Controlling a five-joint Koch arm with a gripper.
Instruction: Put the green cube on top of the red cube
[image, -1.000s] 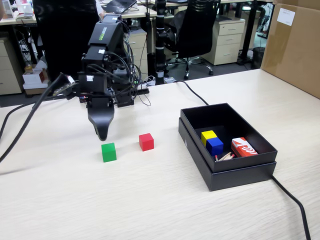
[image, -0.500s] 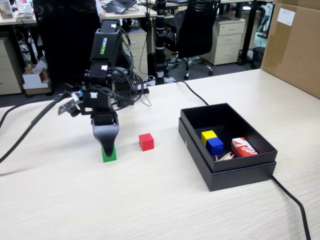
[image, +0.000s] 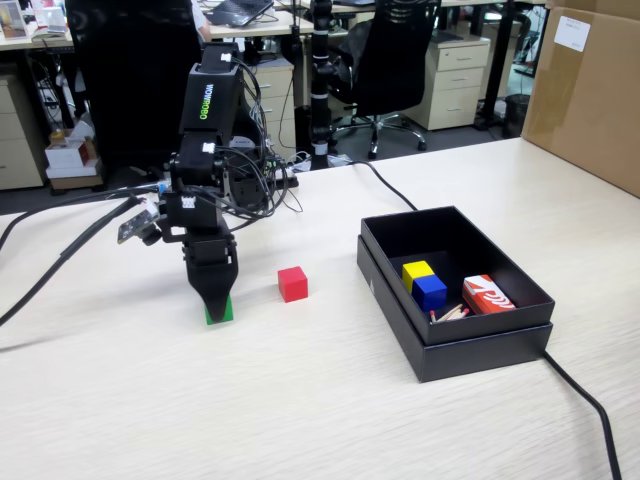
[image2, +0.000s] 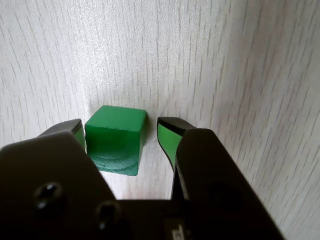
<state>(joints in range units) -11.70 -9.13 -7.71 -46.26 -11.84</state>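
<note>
Gripper (image: 215, 312) lowered onto the green cube (image: 226, 311), jaws still apart around it.

A second ago the gripper hung above the cube; now it hides most of it in the fixed view, the matte red cube (image: 292, 284) lying near at about 2 o'clock on the pale woodgrain table (image: 300, 400). Only the wrist view shows the green cube (image2: 116, 137) between the green-padded fingers (image2: 165, 140), touching the left one, a gap at the right.
</note>
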